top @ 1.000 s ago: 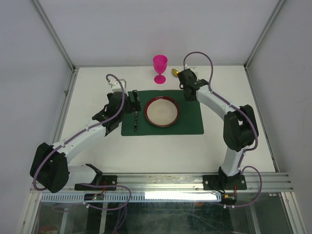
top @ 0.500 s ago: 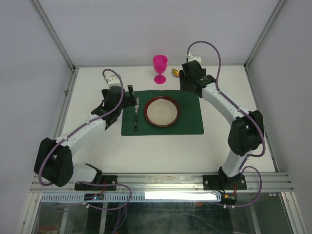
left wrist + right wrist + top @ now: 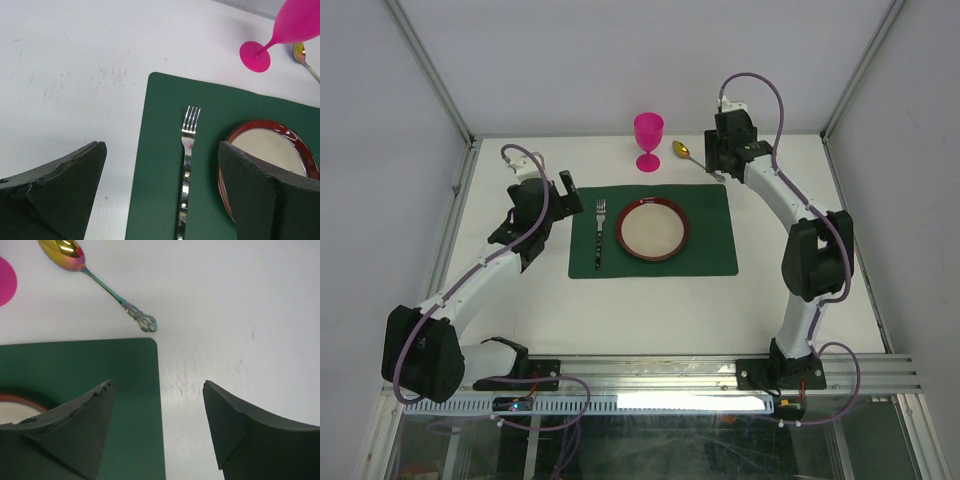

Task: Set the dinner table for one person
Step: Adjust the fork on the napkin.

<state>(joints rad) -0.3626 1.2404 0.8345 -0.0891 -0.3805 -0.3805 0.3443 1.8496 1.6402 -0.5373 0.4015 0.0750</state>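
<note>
Both tools released and empty above the white counter.
The left tool [image 3: 161, 150] hangs spread over the matte counter [image 3: 520, 300], by the far left corner of a dark green placemat [image 3: 710, 240] where a steel fork [image 3: 187, 165] lies. The right tool [image 3: 157, 385], jaws apart, is over the mat's far right corner. An iridescent spoon [image 3: 100, 282] lies just beyond, toward the counter's far edge, beside a pink goblet [image 3: 648, 135]. The wrist views crop the red-rimmed plate [image 3: 652, 229].
</note>
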